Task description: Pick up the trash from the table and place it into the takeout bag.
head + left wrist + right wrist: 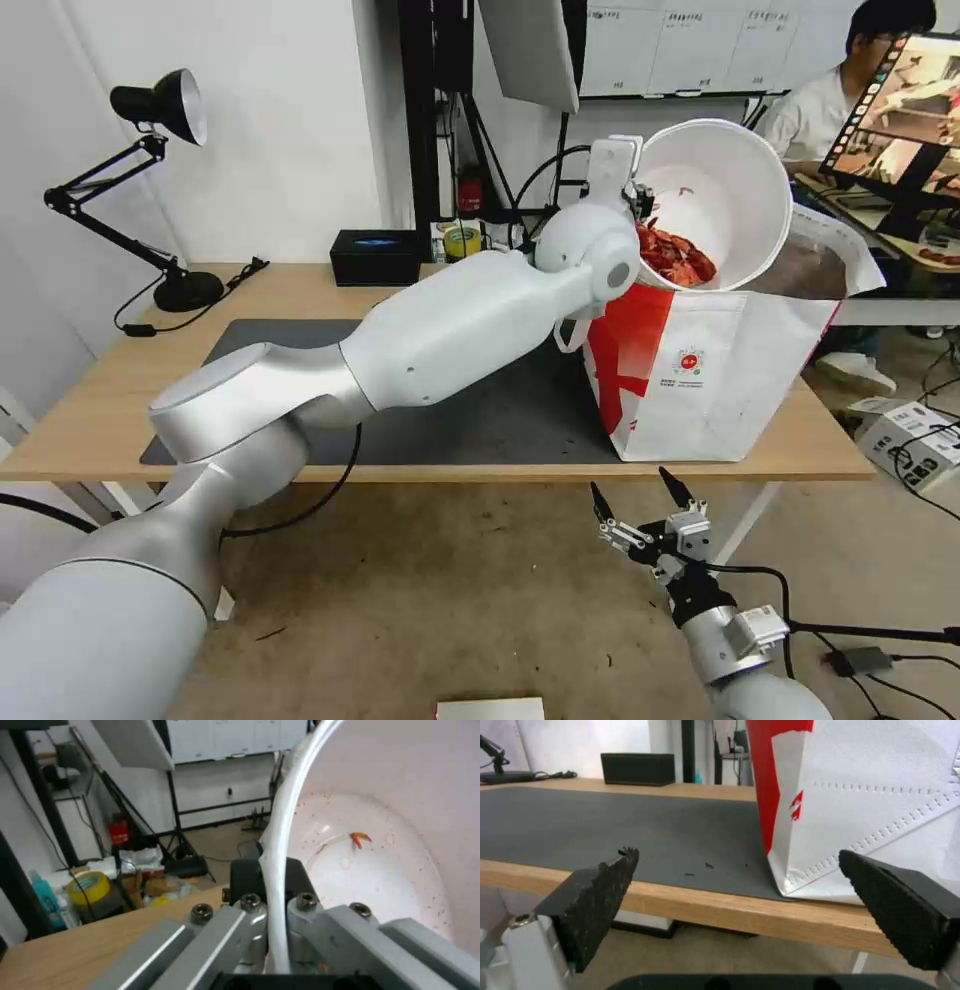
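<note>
White moulded-plastic round bowl (715,200) with red food scraps (675,255): held tipped on its side above the open mouth of the takeout bag, scraps slid down to the lower wall. Thin smooth rim, light, probably flexible under pressure; greasy speckled interior seen from the left wrist, so slippery. Best hold is the rim edge, where the left gripper (277,907) has it now, jaws closed on either side of the rim.

Large white-and-red woven-textured insulated takeout bag (700,370) with small round red logo: soft-sided, standing upright on the right end of the dark grey rectangular mat (605,821) on the light-wood counter (90,400). Lining hard to make out from here.

Right gripper (640,500): parked just in front of the counter's front edge, near the bag's base, black ridged jaws spread wide, holding nothing.

Black rectangular box (375,257): rear of counter, untouched.
</note>
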### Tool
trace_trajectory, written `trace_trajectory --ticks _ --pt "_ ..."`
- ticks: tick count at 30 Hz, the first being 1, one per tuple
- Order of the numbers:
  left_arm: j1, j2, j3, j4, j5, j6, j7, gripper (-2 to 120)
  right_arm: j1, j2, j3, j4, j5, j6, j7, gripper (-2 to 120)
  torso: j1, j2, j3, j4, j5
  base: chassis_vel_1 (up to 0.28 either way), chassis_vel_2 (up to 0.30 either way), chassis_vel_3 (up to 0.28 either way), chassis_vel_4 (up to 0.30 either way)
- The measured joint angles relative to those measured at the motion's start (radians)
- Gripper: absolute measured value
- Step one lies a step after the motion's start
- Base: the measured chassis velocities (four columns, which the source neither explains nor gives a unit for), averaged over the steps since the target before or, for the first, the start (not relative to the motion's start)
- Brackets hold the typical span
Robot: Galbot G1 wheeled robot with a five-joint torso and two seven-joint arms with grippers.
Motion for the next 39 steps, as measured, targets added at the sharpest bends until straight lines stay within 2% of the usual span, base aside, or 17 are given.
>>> trace_trajectory --ticks 2,3,4,7,10,14,16,17,19,24,28,29,32,33,36,37,39 --pt "0.0 0.027 0.006 -0.036 -0.024 0.05 0.026 0 0.0 0.0 0.0 0.0 0.0 0.0 0.0 100 0.0 0.0 0.0 -0.0001 0.0 0.0 0.0 0.0 0.0" --pt "0.0 0.027 0.006 -0.036 -0.024 0.05 0.026 0 0.0 0.0 0.0 0.0 0.0 0.0 0.0 100 0.0 0.0 0.0 -0.0001 0.0 0.0 0.0 0.0 0.0" --pt "-0.001 0.047 0.005 -0.073 -0.083 0.116 0.035 0 0.0 0.0 0.0 0.0 0.0 0.0 0.0 100 0.0 0.0 0.0 0.0002 -0.0001 0.0 0.0 0.0 0.0" --pt "-0.002 0.06 0.001 -0.092 -0.122 0.155 0.035 0 0.0 0.0 0.0 0.0 0.0 0.0 0.0 100 0.0 0.0 0.0 0.0 -0.0002 0.0 0.0 0.0 0.0" --pt "-0.009 0.076 -0.012 -0.117 -0.21 0.229 0.045 0 0.0 0.0 0.0 0.0 0.0 0.0 0.0 100 0.0 0.0 0.0 0.0001 -0.0002 0.0 0.0 0.0 0.0" --pt "-0.013 0.078 -0.018 -0.133 -0.269 0.257 0.045 0 0.0 0.0 0.0 0.0 0.0 0.0 0.0 100 0.0 0.0 0.0 0.0 -0.0001 0.0 0.0 0.0 0.0" --pt "-0.014 0.075 -0.034 -0.141 -0.35 0.272 0.031 11 0.0 0.0 0.0 0.0 0.0 0.0 0.0 100 0.0 0.0 0.0 0.0 -0.0001 0.0 0.0 0.0 0.0" --pt "-0.014 0.075 -0.034 -0.141 -0.35 0.272 0.031 11 0.0 0.0 0.0 0.0 0.0 0.0 0.0 100 0.0 0.0 0.0 0.0 -0.0001 0.0 0.0 0.0 0.0" --pt "-0.013 0.072 -0.055 -0.152 -0.426 0.289 -0.007 23 0.0 0.0 0.0 0.0 0.0 0.0 0.0 100 0.0 0.0 0.0 -0.0001 -0.0001 0.0 0.0 0.0 0.0" --pt "-0.012 0.083 -0.062 -0.158 -0.449 0.299 -0.021 35 0.0 0.0 0.0 0.0 0.0 0.0 0.0 100 0.0 0.0 0.0 -0.0001 -0.0001 0.0 0.0 0.0 0.0" --pt "-0.011 0.116 -0.082 -0.179 -0.455 0.301 -0.024 56 0.0 0.0 0.0 0.0 0.0 0.0 0.0 100 0.0 0.0 0.0 -0.0001 -0.0001 0.0 0.0 0.0 0.0" --pt "-0.011 0.116 -0.082 -0.179 -0.455 0.301 -0.024 56 0.0 0.0 0.0 0.0 0.0 0.0 0.0 100 0.0 0.0 0.0 -0.0001 -0.0001 0.0 0.0 0.0 0.0" --pt "-0.01 0.178 -0.107 -0.229 -0.453 0.278 -0.016 71 0.0 0.0 0.0 0.0 0.0 0.0 0.0 100 0.0 0.0 0.0 -0.0003 -0.0001 0.0 0.0 0.0 0.0" --pt "-0.01 0.178 -0.107 -0.229 -0.453 0.278 -0.016 71 0.0 0.0 0.0 0.0 0.0 0.0 0.0 100 0.0 0.0 0.0 -0.0003 -0.0001 0.0 0.0 0.0 0.0" --pt "-0.003 0.275 -0.129 -0.302 -0.451 0.205 0.011 84 0.0 0.0 0.0 0.0 0.0 0.0 0.0 100 0.0 0.0 0.0 0.0001 -0.0003 0.0 0.0 0.0 0.0" --pt "-0.003 0.275 -0.129 -0.302 -0.451 0.205 0.011 84 0.0 0.0 0.0 0.0 0.0 0.0 0.0 100 0.0 0.0 0.0 0.0001 -0.0003 0.0 0.0 0.0 0.0" --pt "0.017 0.354 -0.157 -0.367 -0.451 0.172 0.018 93 0.0 0.0 0.0 0.0 0.0 0.0 0.0 100 0.0 0.0 0.0 0.0002 -0.0005 0.0 0.0 0.0 0.0"
